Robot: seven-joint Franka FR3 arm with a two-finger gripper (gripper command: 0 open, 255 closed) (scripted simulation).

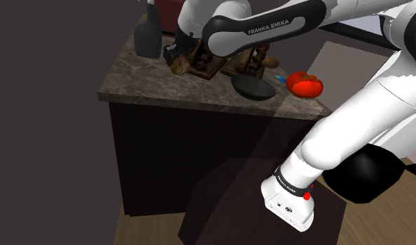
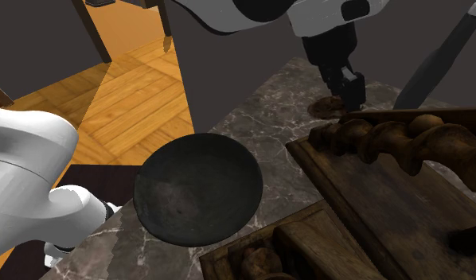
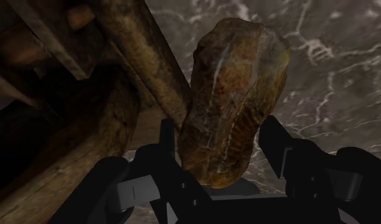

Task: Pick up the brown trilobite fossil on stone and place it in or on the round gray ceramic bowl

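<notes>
Gripper point(image 3: 219, 135) down at the marble counter point(image 2: 256, 119), fingers open and straddling the brown fossil point(image 3: 237, 95). The fossil lies on the counter just beside a turned wooden rack point(image 2: 403, 143). The piece appears rigid, dense and rough-surfaced, so unlikely to slip but probably brittle at its edges. A hold across its narrow width, near mid-length, suits it. The dark round bowl point(image 2: 198, 199) stands apart, further along the counter.

White arm point(image 1: 353, 125), dark joints point(image 1: 366, 177), black jaws, FRANKA EMIKA lettering point(image 1: 268, 28).
</notes>
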